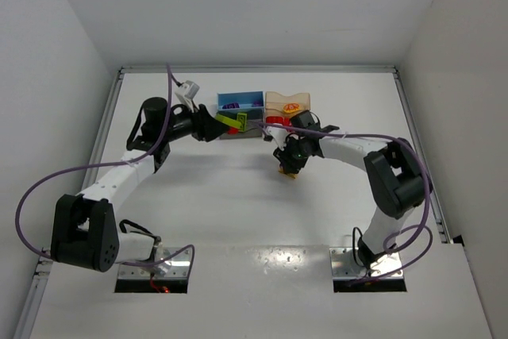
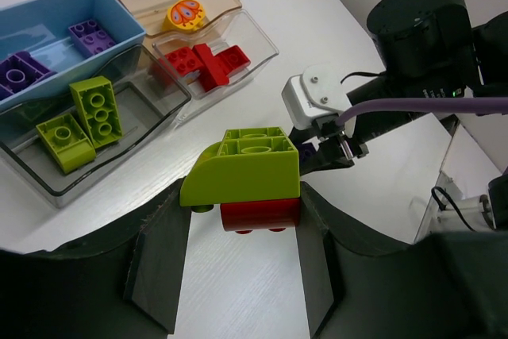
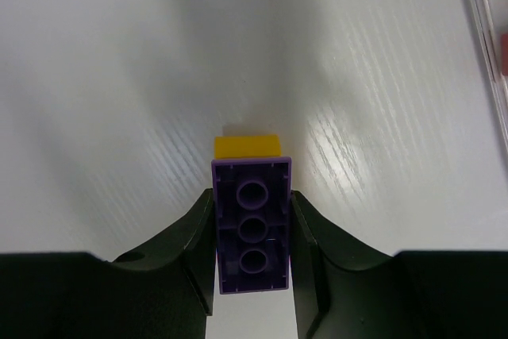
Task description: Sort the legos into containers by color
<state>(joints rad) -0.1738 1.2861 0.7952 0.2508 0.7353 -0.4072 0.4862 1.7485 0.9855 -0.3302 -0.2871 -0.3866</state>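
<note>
White table (image 1: 238, 204), pale walls (image 1: 254, 5)

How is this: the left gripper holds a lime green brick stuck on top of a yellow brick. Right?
No. In the left wrist view, the left gripper holds a lime green brick stuck on top of a red brick, not a yellow one.

The near half of the table (image 1: 238, 212) lies bare, with plenty of room to pass. Up by the bins (image 1: 240, 94) it's tight. The left gripper (image 1: 228, 123) with its green-red brick (image 2: 246, 176) and the right gripper (image 1: 287, 167) with its purple-yellow brick (image 3: 252, 228) hang close in front, with a narrow gap between them.
</note>
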